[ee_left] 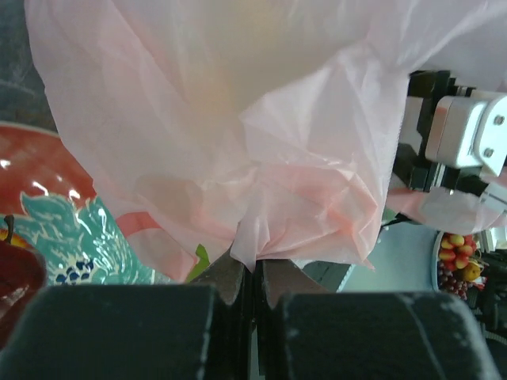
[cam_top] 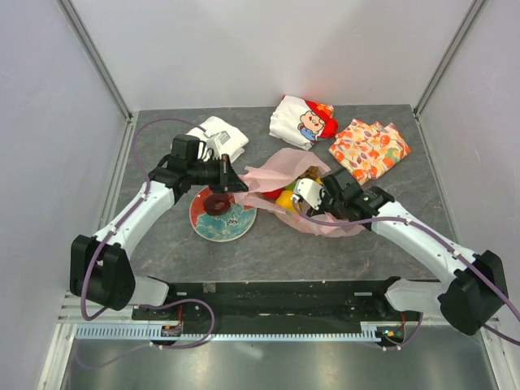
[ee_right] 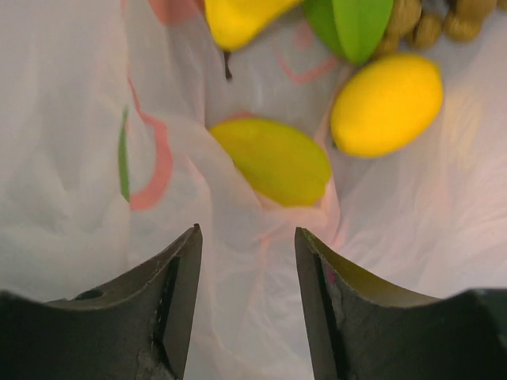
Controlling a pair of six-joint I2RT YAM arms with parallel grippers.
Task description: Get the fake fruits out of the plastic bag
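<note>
A dark grey table (cam_top: 325,252) carries everything. Near its middle the pale pink plastic bag (cam_top: 266,175) is spread out, crumpled. Beyond it, toward the far edge, three cloths are laid: a white cloth with a cartoon print (cam_top: 302,120), an orange-patterned cloth (cam_top: 370,149) to the right of that, and a plain white folded cloth (cam_top: 218,136) to the left. A red plate (cam_top: 236,223) with a teal flower pattern is set just left of the bag, nearer the arms.

The left claw (cam_top: 238,180) is held over the far rim of the plate, at the bag's left edge. In the left wrist view its fingers are closed tight, with a fold of the pink film pinched between them and the bag raised above. The right claw (ee_right: 247,293) is placed in the bag's opening. Its fingers are spread well apart and nothing is gripped; only film lies between them.

Of the fake fruits, a dark red one (cam_top: 217,201) is seen on the plate. The others are in the bag:
- a yellow-green piece (ee_right: 273,158) just ahead of the open fingers, partly veiled by film
- a yellow oval fruit (ee_right: 388,103)
- a green piece (ee_right: 352,24)
- a yellow pear (ee_right: 238,17)
- brownish grapes (ee_right: 428,24)
</note>
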